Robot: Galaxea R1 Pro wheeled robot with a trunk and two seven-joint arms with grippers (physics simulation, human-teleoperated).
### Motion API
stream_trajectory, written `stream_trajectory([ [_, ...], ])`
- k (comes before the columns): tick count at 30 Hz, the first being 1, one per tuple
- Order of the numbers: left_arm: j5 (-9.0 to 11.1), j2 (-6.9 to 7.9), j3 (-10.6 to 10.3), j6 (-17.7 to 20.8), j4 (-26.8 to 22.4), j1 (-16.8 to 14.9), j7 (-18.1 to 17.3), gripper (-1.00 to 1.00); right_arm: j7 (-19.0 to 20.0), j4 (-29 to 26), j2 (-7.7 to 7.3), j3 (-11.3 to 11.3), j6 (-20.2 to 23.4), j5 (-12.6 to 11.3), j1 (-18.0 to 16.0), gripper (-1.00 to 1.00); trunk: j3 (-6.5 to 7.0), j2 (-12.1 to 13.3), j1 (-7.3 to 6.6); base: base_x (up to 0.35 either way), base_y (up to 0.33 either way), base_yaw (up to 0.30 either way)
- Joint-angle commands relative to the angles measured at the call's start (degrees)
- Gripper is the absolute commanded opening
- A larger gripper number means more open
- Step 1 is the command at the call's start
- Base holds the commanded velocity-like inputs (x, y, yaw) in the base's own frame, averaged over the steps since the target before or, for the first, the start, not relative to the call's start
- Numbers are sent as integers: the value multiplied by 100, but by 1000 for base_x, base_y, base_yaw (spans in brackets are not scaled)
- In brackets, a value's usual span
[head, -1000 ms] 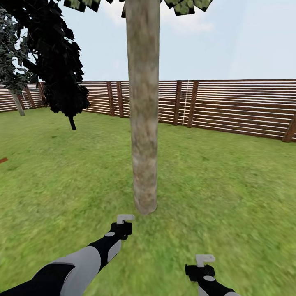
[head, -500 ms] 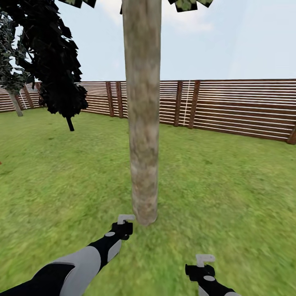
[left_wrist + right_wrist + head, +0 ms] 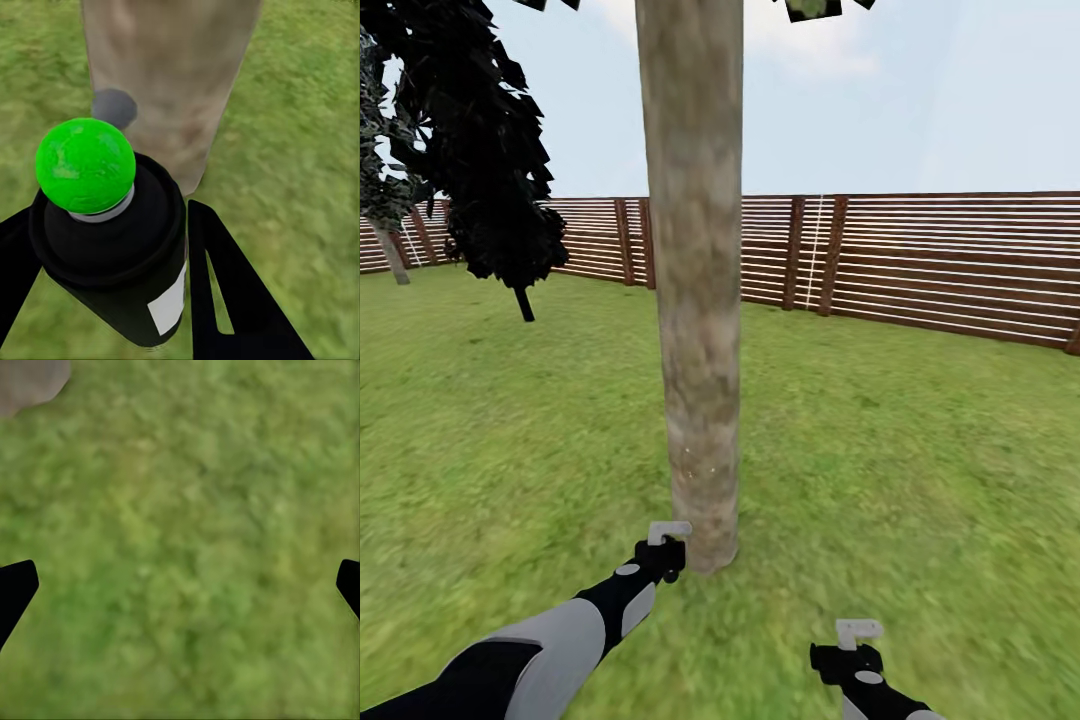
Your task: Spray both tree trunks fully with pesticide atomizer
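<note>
The pesticide atomizer [image 3: 112,247] sits clamped between the two black fingers [image 3: 232,300] of the left gripper [image 3: 112,285], its dark body with a whitish label patch standing up between them and a bright green round cap on top. In the left wrist view the bottle points toward the base of the tree trunk [image 3: 169,82], which rises just beyond it from the grass. In the head view the left gripper [image 3: 663,548] is held out low and forward, just beside the foot of the tree trunk [image 3: 695,300], on its left side; whether it touches the bark cannot be told. A few tiny pale specks show on the lower bark. One thick grey-brown trunk stands close in front, and a second, thinner pale trunk [image 3: 390,250] shows far off at the left by the fence [image 3: 920,260]. One dark narrow tree [image 3: 480,140] stands between them on the lawn [image 3: 920,450]. Two arms are visible, one atomizer. The right gripper [image 3: 850,655] hangs lower and to the right, well apart from the trunk; in the right wrist view its fingertips [image 3: 15,589] stand spread wide at the two edges, with bare grass between them and nothing held. A corner of grey shows at one edge of that view.
</note>
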Motion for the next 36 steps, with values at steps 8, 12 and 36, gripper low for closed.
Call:
stream_trajectory([
  [8,-1,-1,5,-35,8,-7,2,-100,-21,7,2,7,-15,13,-1,100,-5,-3,0,-101,-6,0],
  [12,-2,-1,6,-35,8,-6,2,-100,-21,7,2,7,-16,13,-1,100,-5,-3,0,-178,7,0],
  [36,4,314,-28,6447,-5961,-502,-690,-100,-12,15,-34,7,-16,13,1,100,-5,-3,0,-21,2,0],
])
